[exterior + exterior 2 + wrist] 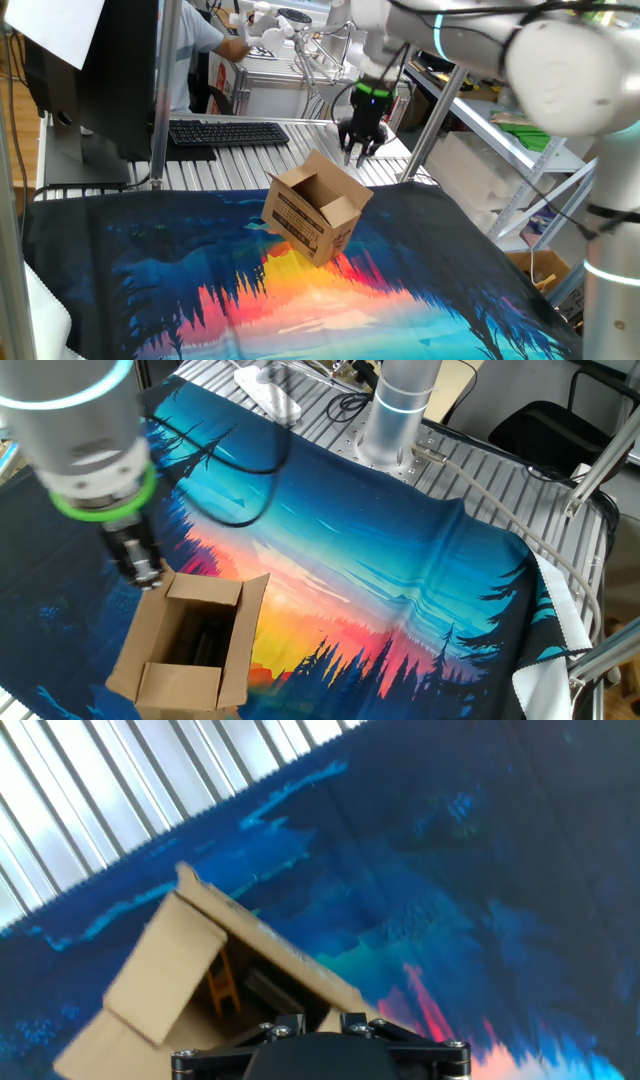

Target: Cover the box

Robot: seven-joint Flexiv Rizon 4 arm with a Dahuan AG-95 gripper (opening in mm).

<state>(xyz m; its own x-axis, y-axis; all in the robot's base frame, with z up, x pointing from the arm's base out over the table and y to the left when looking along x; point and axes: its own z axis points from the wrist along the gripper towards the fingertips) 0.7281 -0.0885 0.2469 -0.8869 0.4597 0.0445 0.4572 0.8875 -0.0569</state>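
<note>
The box (pixel 315 216) sits open near the middle of one fixed view, on a colourful cloth (pixel 400 290), its flaps still raised. The gripper (pixel 358 153) hangs just above and behind its rear flap, fingers nearly together, holding nothing and touching nothing. Past the cloth's far edge lie bare metal slats (pixel 250 165) and a keyboard (pixel 228 132). In the other fixed view the gripper (pixel 147 580) stands at the box's (pixel 190 650) upper-left corner.
</note>
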